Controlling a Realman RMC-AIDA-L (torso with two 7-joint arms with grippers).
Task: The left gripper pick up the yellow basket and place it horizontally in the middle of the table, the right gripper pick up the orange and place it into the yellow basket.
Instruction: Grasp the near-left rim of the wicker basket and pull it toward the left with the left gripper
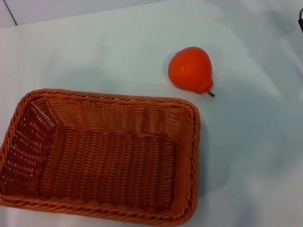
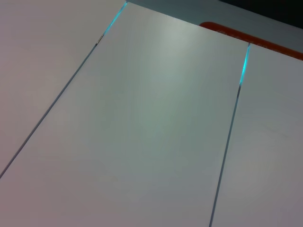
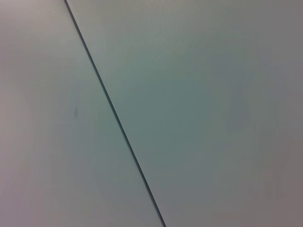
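The orange-brown basket [image 1: 99, 155] lies empty at the surface's [image 1: 261, 157] near-left, the orange [image 1: 190, 69] just beyond its far-right corner (the left gripper is open, the right part open), so a glancing grasp could roll that glossy fruit away.

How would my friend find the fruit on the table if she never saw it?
Start at the big woven orange-brown basket on the white table. Look just past its far right corner: the orange sits there alone, not touching it. It is glossy, round, and has a small dark stem.
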